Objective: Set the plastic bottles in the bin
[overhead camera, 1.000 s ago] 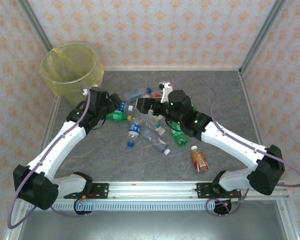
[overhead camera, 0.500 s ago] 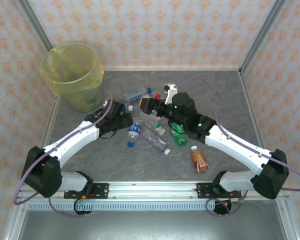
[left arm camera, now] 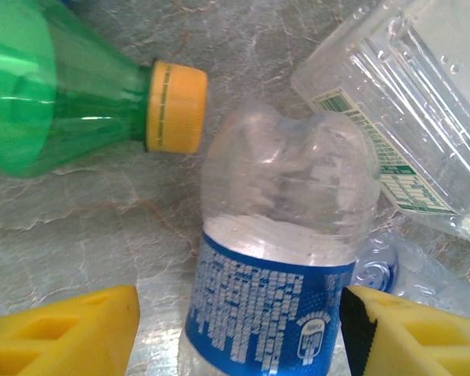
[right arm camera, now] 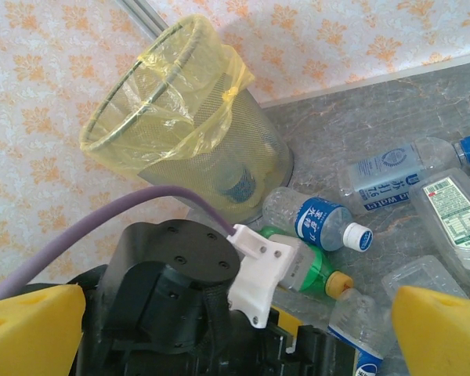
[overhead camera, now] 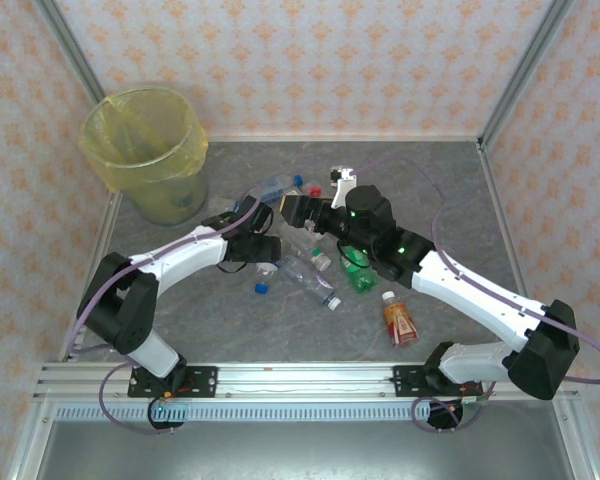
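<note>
The plastic bottles lie in a heap mid-table, with an orange-red one apart at the right. My left gripper is open, low over a clear blue-labelled bottle lying between its yellow fingers. The right finger touches the label and the left finger stands a little off it. A green bottle with a yellow cap lies just beyond. My right gripper hangs wide open above the heap, holding nothing, with the left arm's wrist under it. The yellow-lined bin stands at the far left.
The bin has mesh walls and something dark inside. A clear square bottle with a white label presses against the blue-labelled one. The two arms sit close together over the heap. Walls and metal posts ring the grey table.
My left arm swung from beside the bin down onto the heap, and its jaws narrowed around the blue-labelled bottle. The right arm shifted slightly, jaws unchanged.
</note>
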Controlling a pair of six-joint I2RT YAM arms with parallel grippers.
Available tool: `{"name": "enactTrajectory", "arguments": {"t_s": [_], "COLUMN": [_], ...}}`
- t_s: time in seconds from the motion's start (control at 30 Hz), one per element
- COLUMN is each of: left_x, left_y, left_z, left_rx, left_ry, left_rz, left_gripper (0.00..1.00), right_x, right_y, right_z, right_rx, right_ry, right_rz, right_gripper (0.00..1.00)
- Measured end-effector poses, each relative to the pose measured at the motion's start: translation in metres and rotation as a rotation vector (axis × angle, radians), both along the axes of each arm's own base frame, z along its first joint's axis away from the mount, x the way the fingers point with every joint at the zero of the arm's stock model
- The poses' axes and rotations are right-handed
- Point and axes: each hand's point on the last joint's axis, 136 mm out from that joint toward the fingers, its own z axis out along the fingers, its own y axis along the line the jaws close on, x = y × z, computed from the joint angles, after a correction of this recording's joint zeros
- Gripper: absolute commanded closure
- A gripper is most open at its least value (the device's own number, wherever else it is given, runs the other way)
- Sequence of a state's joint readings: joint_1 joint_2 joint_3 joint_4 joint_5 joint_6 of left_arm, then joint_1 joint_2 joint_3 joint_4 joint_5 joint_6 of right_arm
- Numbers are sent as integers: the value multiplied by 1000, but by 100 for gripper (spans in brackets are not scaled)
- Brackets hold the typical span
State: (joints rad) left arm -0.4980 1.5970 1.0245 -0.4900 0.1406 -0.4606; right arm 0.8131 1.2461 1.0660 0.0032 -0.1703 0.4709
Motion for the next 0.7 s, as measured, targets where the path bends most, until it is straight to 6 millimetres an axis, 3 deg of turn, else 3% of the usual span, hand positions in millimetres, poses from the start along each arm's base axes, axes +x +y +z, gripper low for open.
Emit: {"name": "enactTrajectory", "arguments": {"t_s": [0.43, 0.7], "left_x": [-3, -4], "left_y": [-10, -9], "left_z": [-27, -34], "left_rx": [36, 47], "left_ry": [68, 85], "left_rz": [-60, -64], "left_gripper": [29, 43], "right_x": [0, 0], "right_y": [-1, -1], "right_z": [-1, -1], "right_rx": [-6, -6], "right_ry": [0, 0], "right_rz": [-3, -2], "right_gripper": [0, 0]}}
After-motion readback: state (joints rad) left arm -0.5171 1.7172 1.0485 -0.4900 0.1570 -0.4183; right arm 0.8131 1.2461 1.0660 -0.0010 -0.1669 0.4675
